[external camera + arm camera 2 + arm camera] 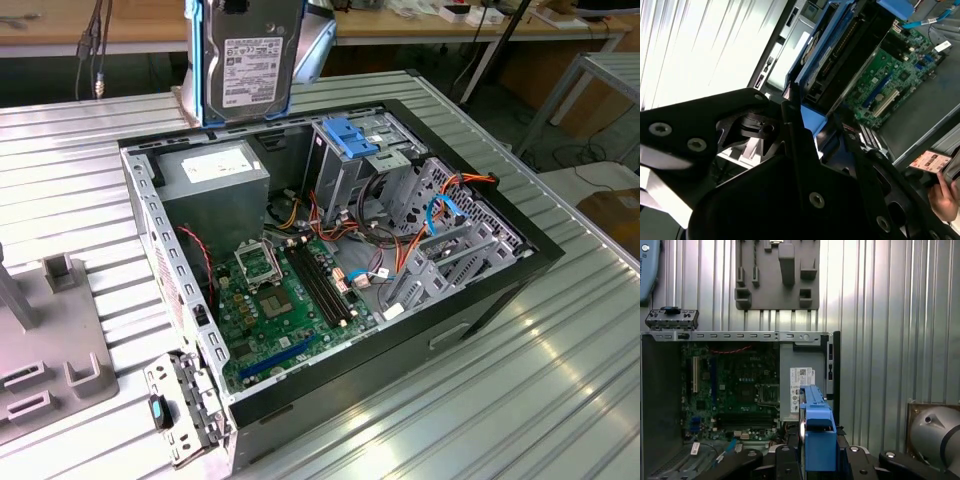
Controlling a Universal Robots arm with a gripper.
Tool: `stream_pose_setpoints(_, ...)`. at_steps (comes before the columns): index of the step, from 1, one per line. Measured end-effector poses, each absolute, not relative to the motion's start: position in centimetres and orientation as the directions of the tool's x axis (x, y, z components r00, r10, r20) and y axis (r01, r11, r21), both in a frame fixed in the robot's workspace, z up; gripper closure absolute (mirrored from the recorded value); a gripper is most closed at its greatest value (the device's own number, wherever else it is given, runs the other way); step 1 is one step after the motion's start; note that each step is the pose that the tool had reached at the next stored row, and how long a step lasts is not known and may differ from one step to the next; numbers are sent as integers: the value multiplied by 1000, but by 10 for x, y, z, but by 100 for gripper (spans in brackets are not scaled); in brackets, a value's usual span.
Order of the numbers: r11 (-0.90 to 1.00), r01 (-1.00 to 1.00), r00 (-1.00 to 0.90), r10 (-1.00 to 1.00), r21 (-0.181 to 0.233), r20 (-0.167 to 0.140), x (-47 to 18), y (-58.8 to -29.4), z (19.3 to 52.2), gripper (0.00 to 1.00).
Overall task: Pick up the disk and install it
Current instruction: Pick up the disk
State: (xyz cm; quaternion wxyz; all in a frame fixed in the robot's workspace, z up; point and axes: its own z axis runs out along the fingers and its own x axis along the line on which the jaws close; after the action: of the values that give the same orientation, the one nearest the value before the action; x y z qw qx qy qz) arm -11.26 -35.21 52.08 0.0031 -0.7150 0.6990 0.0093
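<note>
The gripper (816,461) pinches the disk (250,60) by its blue frame, with a black finger (790,465) pressed to either side of it in the first wrist view. In the exterior view the disk hangs upright in the air, white label facing the camera, above the grey power supply box (215,185) at the far corner of the open computer case (480,300).

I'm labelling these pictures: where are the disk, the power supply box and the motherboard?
disk (248,70): exterior view, on its white label.
power supply box (215,200): exterior view, on its grey side.
motherboard (290,320): exterior view, on its green surface.
</note>
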Motion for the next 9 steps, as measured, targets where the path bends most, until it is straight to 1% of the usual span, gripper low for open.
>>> stream_pose_setpoints(9, -23, -1000, 22, -1000, 9, -18, -85, -352, 521, 63)
